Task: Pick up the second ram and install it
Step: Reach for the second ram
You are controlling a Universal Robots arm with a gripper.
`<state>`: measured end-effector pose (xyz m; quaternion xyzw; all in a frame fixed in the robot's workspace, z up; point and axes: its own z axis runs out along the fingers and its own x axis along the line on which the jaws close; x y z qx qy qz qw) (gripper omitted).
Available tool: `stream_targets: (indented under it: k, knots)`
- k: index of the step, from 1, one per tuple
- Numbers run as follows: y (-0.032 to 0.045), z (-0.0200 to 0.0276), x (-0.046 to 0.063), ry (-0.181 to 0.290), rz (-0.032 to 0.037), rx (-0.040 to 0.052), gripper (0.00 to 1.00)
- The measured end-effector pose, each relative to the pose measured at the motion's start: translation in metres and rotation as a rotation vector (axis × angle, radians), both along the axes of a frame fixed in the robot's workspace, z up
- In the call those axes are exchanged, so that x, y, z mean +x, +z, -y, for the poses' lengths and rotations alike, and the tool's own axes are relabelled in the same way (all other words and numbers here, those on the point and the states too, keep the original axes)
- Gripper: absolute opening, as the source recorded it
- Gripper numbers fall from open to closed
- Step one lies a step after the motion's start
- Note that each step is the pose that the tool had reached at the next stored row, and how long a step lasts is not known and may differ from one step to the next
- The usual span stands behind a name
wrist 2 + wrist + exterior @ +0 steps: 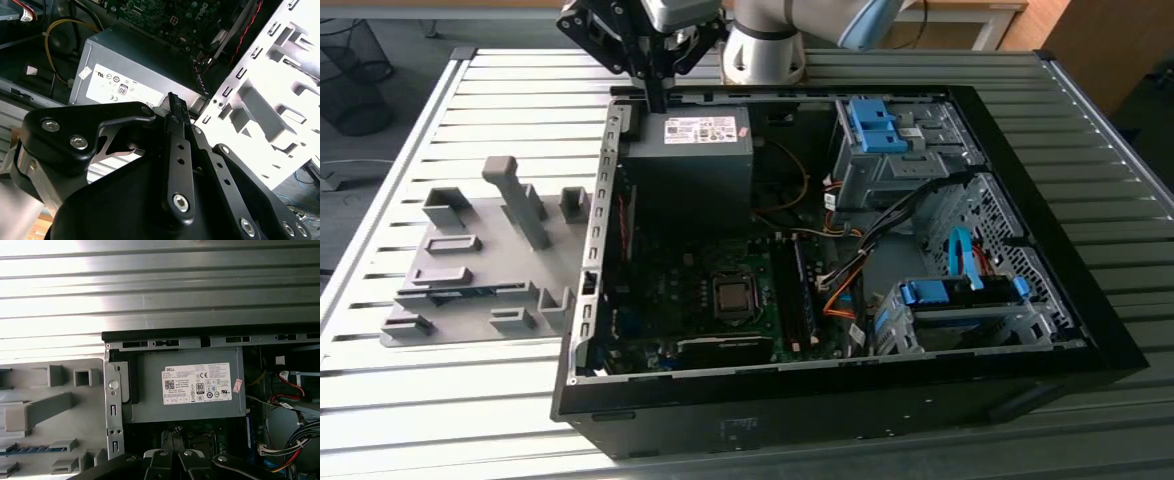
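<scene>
Over PC case (1107,340) far corner, exterior view's left: gripper (654,98) above PSU (687,150), fingers seemingly pinched together, holding nothing.
In grey fixture (480,250), exterior view's left of case, lies second ram (35,449), well apart from gripper.

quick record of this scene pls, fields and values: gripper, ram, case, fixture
gripper: shut, nothing seen in it, above the case's far corner by the power supply
second ram: thin blue-green strip, apparently lying in the fixture, untouched
case: open, on the slatted table
fixture: grey, at the exterior view's left of the case
</scene>
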<state>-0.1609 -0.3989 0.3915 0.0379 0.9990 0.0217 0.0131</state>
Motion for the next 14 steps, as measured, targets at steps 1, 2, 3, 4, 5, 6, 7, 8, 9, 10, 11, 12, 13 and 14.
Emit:
stream_targets:
  k: [1, 2, 3, 4, 5, 6, 7, 8, 9, 10, 11, 12, 13, 14]
  knots:
    - [0.0, 0.0, -0.0005, 0.0, 0.0, 0.0, 0.11]
    - [-0.0001, 0.0, -0.0009, 0.0, 0.0, 0.0, 0.11]
    - [-0.0001, 0.0, -0.0013, 0.0, 0.0, 0.0, 0.11]
    - [-0.0001, 0.0, -0.0017, 0.0, 0.0001, 0.0001, 0.11]
    - [-0.0001, 0.0, -0.0021, 0.0, 0.0, 0.0001, 0.11]
    - [-0.0001, 0.0, -0.0026, 0.0, 0.0, 0.0, 0.11]
    - [-0.0002, 0.0, -0.0032, 0.0, 0.0001, 0.0001, 0.11]
    - [-0.0002, 0.0, -0.0037, 0.0, 0.0001, 0.0001, 0.11]
    - [-0.0002, 0.0, -0.0043, 0.0, 0.0, 0.0001, 0.11]
    - [-0.0002, 0.0, -0.005, 0.0, 0.0, 0.0, 0.11]
    - [-0.0002, 0.0, -0.0057, 0.0, 0.0, 0.0, 0.11]
    - [-0.0002, 0.0, -0.0064, 0.0, 0.0, 0.0, 0.11]
    - [-0.0002, 0.0, -0.0071, 0.0, 0.0001, 0.0, 0.11]
    - [-0.0002, 0.0, -0.0077, 0.0, 0.0, 0.0001, 0.11]
